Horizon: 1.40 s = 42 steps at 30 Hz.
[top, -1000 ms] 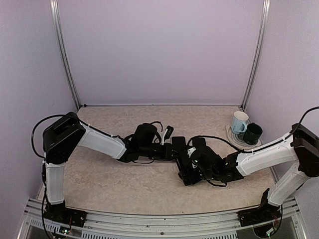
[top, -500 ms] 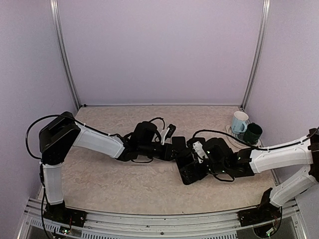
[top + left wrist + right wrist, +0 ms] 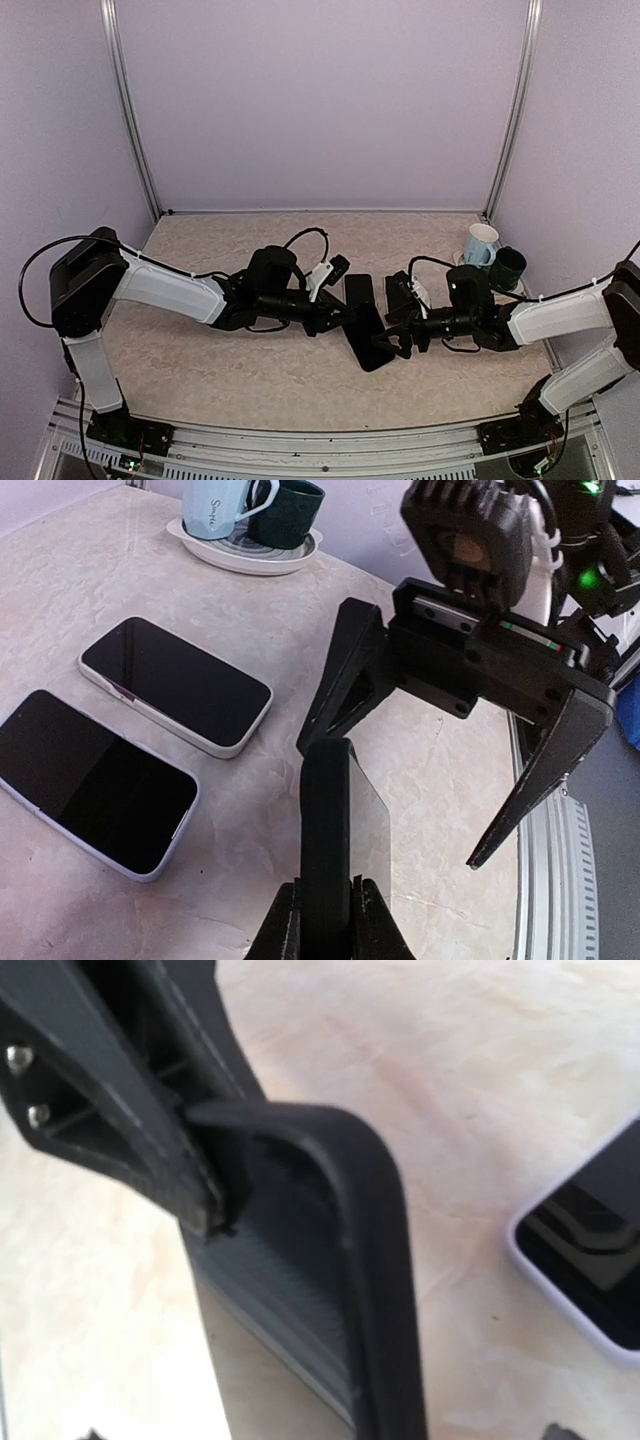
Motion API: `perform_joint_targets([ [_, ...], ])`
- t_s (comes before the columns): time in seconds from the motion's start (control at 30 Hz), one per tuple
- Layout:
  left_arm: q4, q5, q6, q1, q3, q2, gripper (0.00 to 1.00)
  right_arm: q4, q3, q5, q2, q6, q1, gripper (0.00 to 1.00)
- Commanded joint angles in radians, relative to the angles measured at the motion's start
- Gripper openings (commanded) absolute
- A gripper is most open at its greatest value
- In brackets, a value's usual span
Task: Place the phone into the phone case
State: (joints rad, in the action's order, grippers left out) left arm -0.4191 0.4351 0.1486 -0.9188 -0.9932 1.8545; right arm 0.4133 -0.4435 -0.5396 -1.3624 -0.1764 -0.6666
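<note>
I had the left pincer (image 3: 327, 920) clenched on one edge of the black phone case (image 3: 328, 820), which jutted straight out from its fingers. My right pincer (image 3: 397, 328) stood released, jaws spread wide just beyond the case's far end. A first phone (image 3: 175, 685) and a second phone (image 3: 95, 780) lay face up on the table beside the left pincer, apart from the case.

Left gripper (image 3: 325, 925) clamps the black phone case (image 3: 327, 820) edge-on — right gripper (image 3: 392, 802) spread wide just beyond. Near phone (image 3: 95, 780) and far phone (image 3: 175, 685) lie flat, side by side.
</note>
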Motion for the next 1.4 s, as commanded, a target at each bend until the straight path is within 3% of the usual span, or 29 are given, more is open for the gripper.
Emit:
perform_joint_targets([
  [0.0,0.094,-0.080,-0.158,0.011,0.016,0.002,0.00,0.128,0.012,-0.167,-0.068,0.083,0.026,0.90],
  [0.17,0.090,-0.067,-0.196,0.011,0.020,-0.015,0.00,0.211,0.057,-0.201,-0.102,0.118,0.028,0.79],
  [0.43,0.077,-0.057,-0.176,0.009,-0.002,0.001,0.00,0.302,0.056,-0.238,-0.184,0.139,0.027,0.42],
  [0.63,0.039,-0.039,-0.153,0.004,-0.027,0.017,0.00,0.321,0.040,-0.246,-0.211,0.162,0.010,0.31],
  [0.93,0.048,-0.022,-0.117,-0.015,-0.102,0.058,0.00,0.289,0.020,-0.286,-0.196,0.208,-0.004,0.00],
  [1.37,0.016,0.071,-0.064,-0.033,-0.106,-0.006,0.00,0.246,-0.006,-0.441,-0.018,0.178,-0.006,0.00],
])
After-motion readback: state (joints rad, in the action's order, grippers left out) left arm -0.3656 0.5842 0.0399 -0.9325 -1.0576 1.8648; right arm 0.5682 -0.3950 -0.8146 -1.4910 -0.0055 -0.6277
